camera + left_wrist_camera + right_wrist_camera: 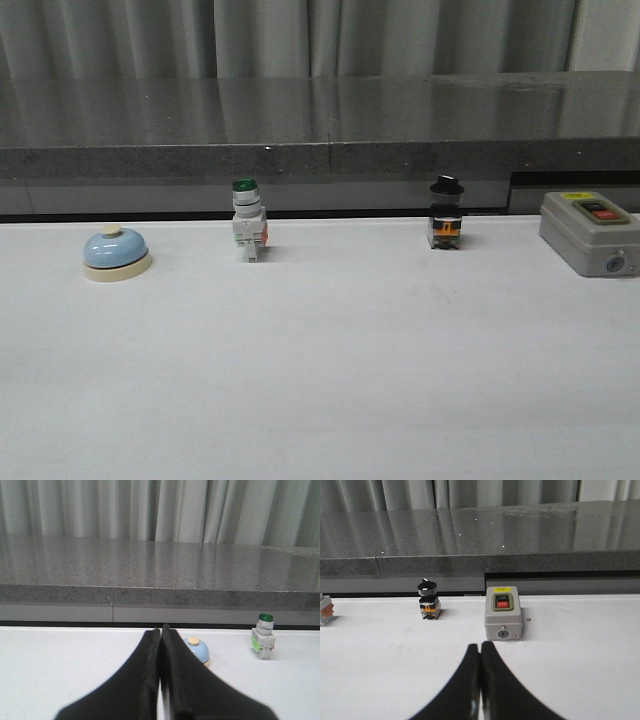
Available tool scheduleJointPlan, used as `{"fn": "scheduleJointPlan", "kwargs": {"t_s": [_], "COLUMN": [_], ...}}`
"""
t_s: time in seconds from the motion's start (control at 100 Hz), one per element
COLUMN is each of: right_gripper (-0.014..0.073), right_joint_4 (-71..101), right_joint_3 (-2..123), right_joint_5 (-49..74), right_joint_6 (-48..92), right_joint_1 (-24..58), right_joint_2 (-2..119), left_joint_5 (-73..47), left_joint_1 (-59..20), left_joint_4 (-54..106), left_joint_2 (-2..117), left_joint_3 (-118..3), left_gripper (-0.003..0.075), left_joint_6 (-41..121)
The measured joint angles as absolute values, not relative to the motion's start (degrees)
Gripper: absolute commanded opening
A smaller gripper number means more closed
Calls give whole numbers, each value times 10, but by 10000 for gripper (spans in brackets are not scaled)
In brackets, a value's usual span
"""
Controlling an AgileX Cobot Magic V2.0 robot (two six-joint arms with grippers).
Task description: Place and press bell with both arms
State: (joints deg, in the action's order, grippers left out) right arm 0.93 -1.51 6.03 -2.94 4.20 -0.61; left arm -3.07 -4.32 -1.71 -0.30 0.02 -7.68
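Light-blue bell (116, 253) sits untouched at the white table's (320, 380) far left, both the left gripper (161, 630) and right gripper (479, 645) pinched closed and empty; its glossy dome risks slipping any off-centre grasp.

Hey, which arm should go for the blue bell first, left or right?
Left. The bell sits at the table's far left, just ahead of the left gripper. The right gripper faces the grey switch box instead.
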Motion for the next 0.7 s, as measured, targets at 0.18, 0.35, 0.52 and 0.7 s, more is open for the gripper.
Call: {"fn": "scheduleJointPlan", "kwargs": {"t_s": [0.18, 0.35, 0.52, 0.7], "right_gripper": [-60, -60, -60, -60], "right_joint_4": [9, 9, 9, 9], "right_joint_3": [-15, -15, -15, -15], "right_joint_5": [60, 60, 60, 60], "right_joint_6": [-29, -29, -29, -29], "right_joint_1": [42, 42, 42, 42], "right_joint_2": [-6, -6, -6, -6], "left_joint_5": [-31, -31, -31, -87], "left_joint_1": [-43, -43, -43, -43], "left_joint_4": [-17, -17, -17, 12], "left_joint_2": [-3, -3, -3, -3], "left_joint_3": [0, 0, 0, -14], "left_gripper": [-20, -20, -20, -20], "left_joint_6": [-77, -77, -77, -77]}}
